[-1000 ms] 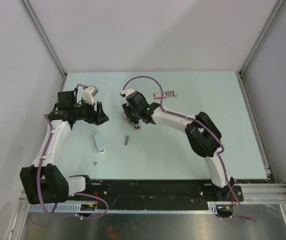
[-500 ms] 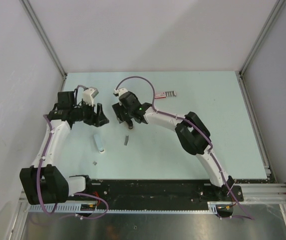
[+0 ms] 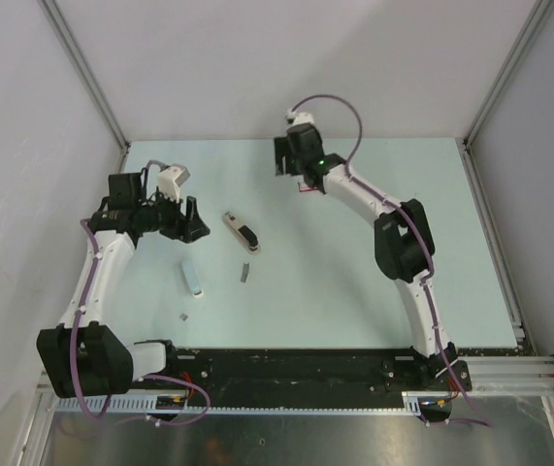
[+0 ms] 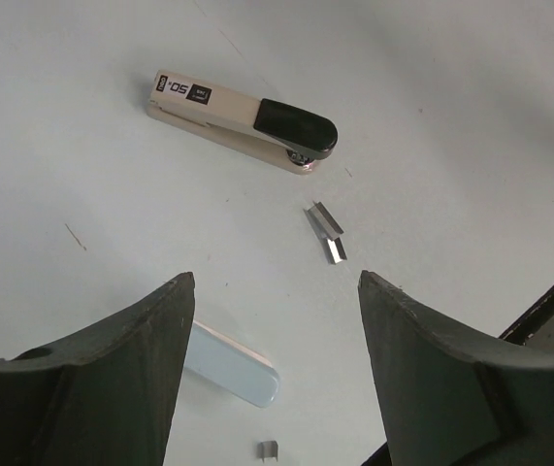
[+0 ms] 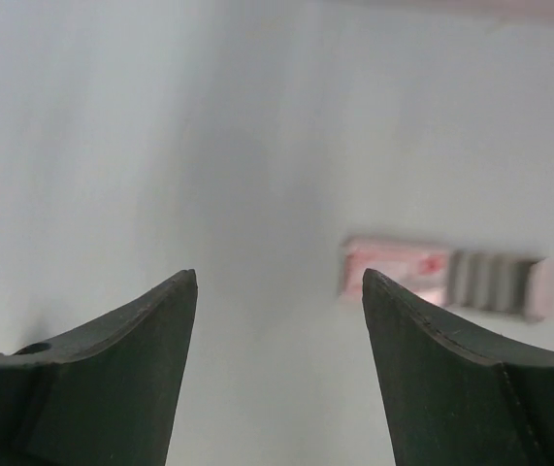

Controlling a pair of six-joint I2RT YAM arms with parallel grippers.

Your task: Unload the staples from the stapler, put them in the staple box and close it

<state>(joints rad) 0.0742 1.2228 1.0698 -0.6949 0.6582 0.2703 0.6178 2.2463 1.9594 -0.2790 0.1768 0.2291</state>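
The beige and black stapler (image 3: pixel 242 232) lies closed on the table, also in the left wrist view (image 4: pixel 243 121). A short strip of staples (image 3: pixel 245 272) lies just in front of it, loose on the table (image 4: pixel 327 233). My left gripper (image 3: pixel 191 225) is open and empty, left of the stapler (image 4: pixel 277 280). My right gripper (image 3: pixel 284 163) is open and empty at the back of the table, far from the stapler (image 5: pixel 279 277).
A pale blue oblong piece (image 3: pixel 192 278) lies left of the strip (image 4: pixel 233 364), with a small staple bit (image 3: pixel 184 316) near it (image 4: pixel 268 449). A pink staple box (image 5: pixel 441 277) lies by the right gripper. Walls close the back and sides.
My right gripper has left the stapler and swung back and right to the staple box. The stapler now lies free on the table. The left arm has barely moved.
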